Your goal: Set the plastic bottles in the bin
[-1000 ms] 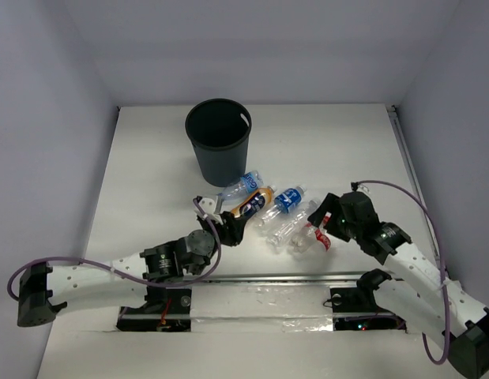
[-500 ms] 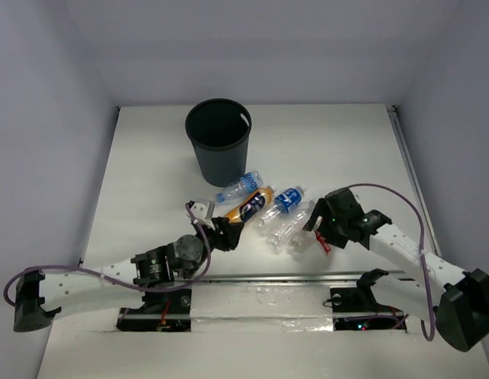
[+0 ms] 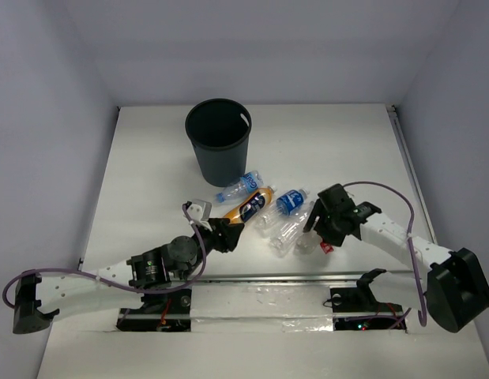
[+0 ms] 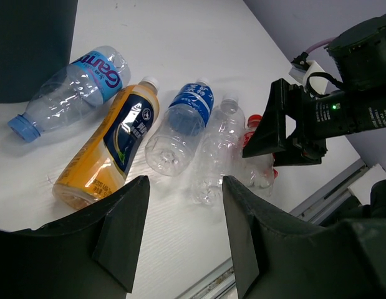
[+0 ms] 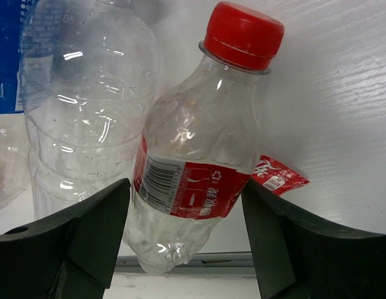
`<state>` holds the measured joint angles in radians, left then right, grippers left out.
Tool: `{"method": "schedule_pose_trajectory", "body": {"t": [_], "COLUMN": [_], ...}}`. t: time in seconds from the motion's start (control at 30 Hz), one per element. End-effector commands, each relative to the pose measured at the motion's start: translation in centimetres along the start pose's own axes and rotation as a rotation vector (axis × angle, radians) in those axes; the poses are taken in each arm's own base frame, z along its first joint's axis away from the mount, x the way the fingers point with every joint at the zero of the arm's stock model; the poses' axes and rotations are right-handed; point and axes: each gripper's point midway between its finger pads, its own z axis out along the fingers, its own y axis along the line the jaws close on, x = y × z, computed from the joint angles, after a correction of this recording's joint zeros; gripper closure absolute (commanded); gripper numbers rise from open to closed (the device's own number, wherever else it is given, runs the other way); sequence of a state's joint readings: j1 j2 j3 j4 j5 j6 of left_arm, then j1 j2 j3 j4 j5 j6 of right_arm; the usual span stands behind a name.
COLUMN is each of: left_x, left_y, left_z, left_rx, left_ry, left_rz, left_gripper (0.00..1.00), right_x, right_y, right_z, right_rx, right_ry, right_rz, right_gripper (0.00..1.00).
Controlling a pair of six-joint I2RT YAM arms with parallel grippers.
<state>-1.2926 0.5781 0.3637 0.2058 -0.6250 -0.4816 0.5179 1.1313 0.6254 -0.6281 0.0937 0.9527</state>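
The black bin stands upright at the back of the table. In front of it several plastic bottles lie in a row: a blue-labelled one, an orange one, a second blue-labelled one, a clear one and a red-labelled one. My right gripper is down over the red-labelled bottle, open, with a finger close along each side. My left gripper hovers open and empty just short of the orange bottle.
A torn scrap of red label lies on the table beside the red-capped bottle. A metal rail runs along the near table edge. White walls enclose the table on the left, the back and the right.
My right gripper has come forward and down to straddle the red-labelled bottle. The left gripper has drawn back slightly from the orange bottle, and its fingers stand wider.
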Motion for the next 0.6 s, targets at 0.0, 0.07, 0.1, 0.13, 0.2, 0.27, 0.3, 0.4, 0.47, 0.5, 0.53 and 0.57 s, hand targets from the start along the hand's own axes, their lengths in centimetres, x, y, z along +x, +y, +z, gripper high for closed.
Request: {"method": "schedule_pose_trajectory", "body": {"t": [0.0,0.07,0.1,0.13,0.2,0.27,0.3,0.4,0.47,0.5,0.53,0.57], "left_x": [-0.7,-0.8,-0.8,-0.8,-0.9,-1.0,-1.0,-0.9,-0.7,-0.6,-0.6,-0.5], "left_y": [-0.4,-0.3,-0.3,-0.2,-0.2,-0.2,-0.2,-0.2,-0.3,-0.3,-0.3,-0.3], "left_z": [0.0,-0.1,-0.1,-0.1,-0.2,-0.3,-0.3,-0.1,0.0,0.0,0.1,0.2], "left_rx": [0.025,0.023,0.023,0.022,0.024,0.023,0.023,0.021,0.021,0.02,0.02,0.017], "left_ry": [-0.029,-0.033,-0.036,-0.035,-0.041,-0.047,-0.048,-0.044,-0.039,-0.035,-0.035,-0.031], "left_rz": [-0.016,-0.018,-0.02,-0.021,-0.026,-0.031,-0.032,-0.028,-0.024,-0.022,-0.022,-0.018], "left_gripper": [0.53,0.53,0.53,0.53,0.53,0.53,0.53,0.53,0.53,0.53,0.53,0.53], "right_x": [0.0,0.3,0.7,1.0,0.4,-0.4,-1.7,-3.2,-3.4,-4.3,-4.9,-5.8], "right_y": [0.2,0.2,0.1,-0.3,-0.1,0.0,0.4,0.9,0.7,1.5,1.8,2.6], "right_z": [-0.3,-0.3,-0.2,-0.3,-1.0,-2.6,-3.7,-6.8,-8.4,-9.8,-10.6,-11.6], "right_rx": [0.021,0.02,0.024,0.039,0.042,0.03,0.02,-0.022,-0.03,-0.057,-0.067,-0.088], "right_ry": [0.025,0.045,0.065,0.08,0.062,0.016,-0.038,-0.112,-0.13,-0.16,-0.179,-0.213], "right_rz": [-0.029,-0.042,-0.048,-0.054,-0.063,-0.054,-0.047,-0.037,-0.04,-0.053,-0.062,-0.066], "right_gripper": [0.23,0.24,0.28,0.31,0.39,0.46,0.52,0.54,0.54,0.54,0.53,0.53]}}
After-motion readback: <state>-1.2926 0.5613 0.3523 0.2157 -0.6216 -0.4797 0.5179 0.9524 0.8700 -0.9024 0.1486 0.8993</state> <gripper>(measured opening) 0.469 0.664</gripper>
